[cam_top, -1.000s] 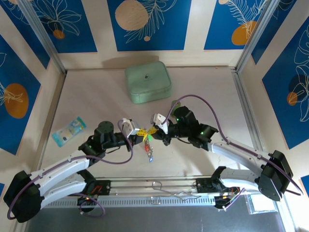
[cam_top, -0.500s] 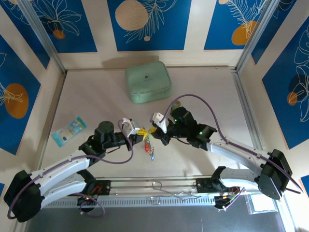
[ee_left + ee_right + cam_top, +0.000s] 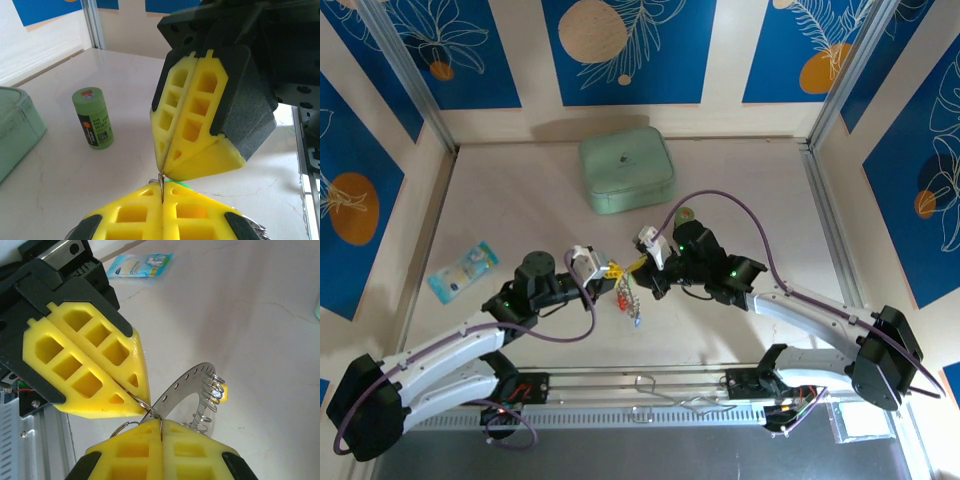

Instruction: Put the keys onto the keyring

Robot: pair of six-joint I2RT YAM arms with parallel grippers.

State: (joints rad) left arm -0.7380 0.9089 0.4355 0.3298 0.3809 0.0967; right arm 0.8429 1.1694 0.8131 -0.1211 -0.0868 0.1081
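Now w/ left gripper (image 3: 134,399) & right gripper (image 3: 161,426) both clamped tip-to-tip on keyring (image 3: 172,390), hold left steady, twist right gently.

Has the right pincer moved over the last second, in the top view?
Yes, slightly. The right pincer turned a little, nearly in place, tips still meeting the left pincer at the silvery metal keyring.

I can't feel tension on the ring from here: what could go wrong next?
1. The left gripper and right gripper pinch the thin ring with just the tips of their jaws; a small pull apart could slip or bend it.
2. The keys hang from it; a slip would likely drop them.
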